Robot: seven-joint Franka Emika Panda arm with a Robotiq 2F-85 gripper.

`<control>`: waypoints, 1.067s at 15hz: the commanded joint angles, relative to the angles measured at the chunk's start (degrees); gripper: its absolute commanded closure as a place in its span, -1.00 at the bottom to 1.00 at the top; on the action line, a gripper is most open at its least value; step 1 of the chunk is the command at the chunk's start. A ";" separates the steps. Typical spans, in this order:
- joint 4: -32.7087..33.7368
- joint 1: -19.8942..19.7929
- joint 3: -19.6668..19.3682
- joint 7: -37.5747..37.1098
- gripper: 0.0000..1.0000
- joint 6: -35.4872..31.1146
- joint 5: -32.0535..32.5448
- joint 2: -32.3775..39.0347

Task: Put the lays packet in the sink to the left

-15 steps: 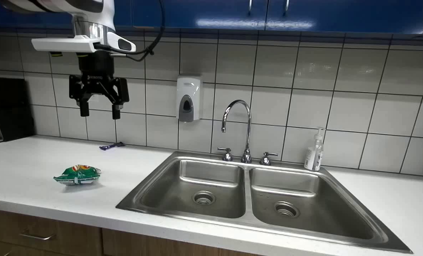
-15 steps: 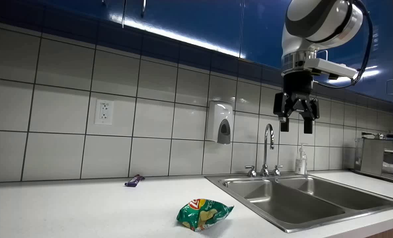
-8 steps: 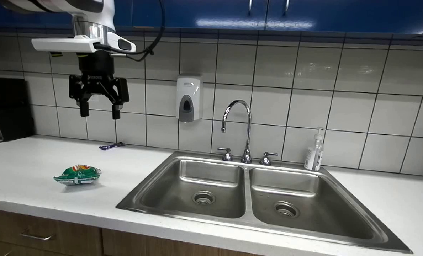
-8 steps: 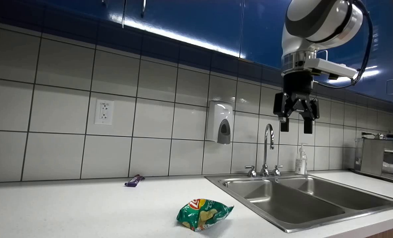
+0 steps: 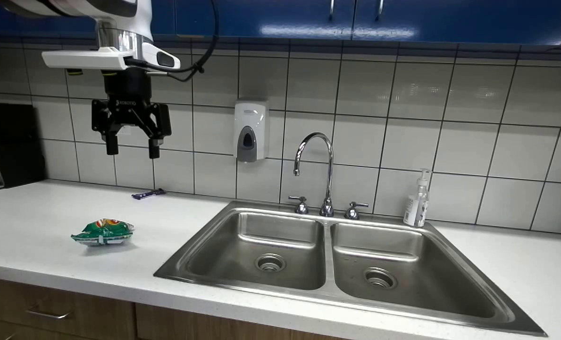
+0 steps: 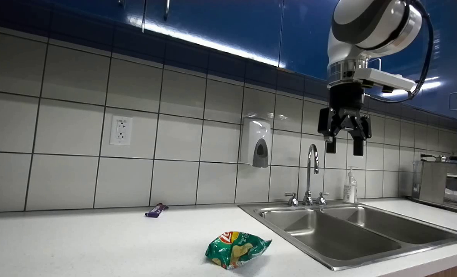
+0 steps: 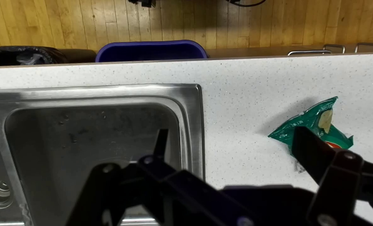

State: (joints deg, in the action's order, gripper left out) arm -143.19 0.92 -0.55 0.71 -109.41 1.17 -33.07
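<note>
A: Entry one?
B: One green, pillow-shaped packet of glossy film with red and yellow print. Lies on the white, speckled, flat counter, set back from the front edge; left of and apart from the grey, rectangular, two-basin metal sink in both exterior views.

A: Entry two, the black, two-fingered pincer?
B: State: released, fingers apart and pointing down. Hangs high above the counter, well apart from the packet. In the wrist view one finger hides part of the packet.

A: Back edge of the counter?
B: One slim, purple, wrapped bar, lying near the pale, square-tiled wall. One chrome, hook-shaped faucet, upright behind the basins, between two chrome lever handles. One clear, slender pump bottle, white label, upright near the edge. One white-and-grey, upright dispenser, mounted on the wall.

A: Front edge?
B: One brown, wood-grained drawer front, below the edge in an exterior view. One blue-violet, round-cornered bin, just beyond the edge in the wrist view.
</note>
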 commanded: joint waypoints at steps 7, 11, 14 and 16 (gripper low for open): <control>0.65 2.67 -1.39 8.71 -1.00 -0.15 -1.61 3.11; 1.11 4.49 -2.28 16.32 -1.00 -0.77 -1.62 6.69; 1.64 5.15 -2.40 20.94 -1.00 -1.61 -0.94 9.43; 2.10 5.44 -2.19 23.52 -1.00 -2.61 -0.63 11.44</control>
State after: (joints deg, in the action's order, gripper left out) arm -143.04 5.47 -2.28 19.66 -110.94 0.74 -24.90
